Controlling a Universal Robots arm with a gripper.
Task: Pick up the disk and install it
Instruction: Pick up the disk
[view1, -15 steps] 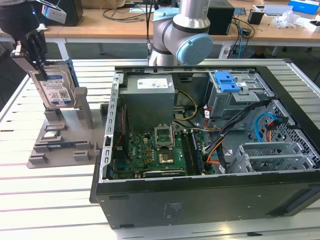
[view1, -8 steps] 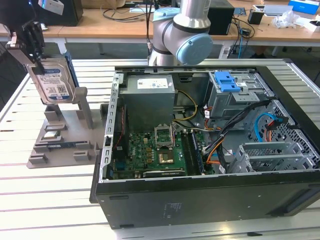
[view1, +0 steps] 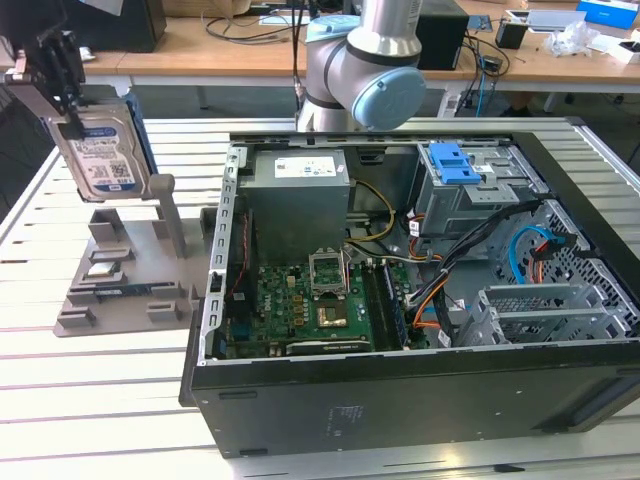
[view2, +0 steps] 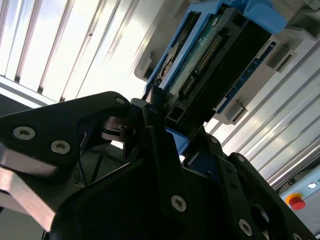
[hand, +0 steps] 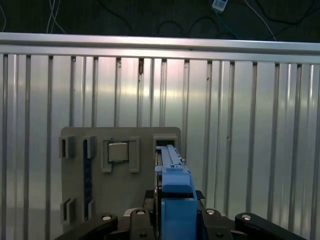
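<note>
The flat silver metal disk (view1: 105, 160), with its white-and-blue label and blue plastic bracket, hung upright at the exterior view's left. The black gripper (view1: 68, 112) had clamped it by the upper edge, fingers (view2: 155, 145) closed on the bracket. Under it stood a grey plastic fixture (view1: 120, 285), and the disk was just beside that fixture's upright post. In the first wrist view the bracket's blue edge (hand: 176, 197) lined up over a slot in the fixture plate (hand: 120, 210), near a small square chip (hand: 118, 151). Everything sat on a slatted metal table (view1: 100, 400). At the exterior view's right, well apart, lay the open black computer case (view1: 400, 400).
</note>
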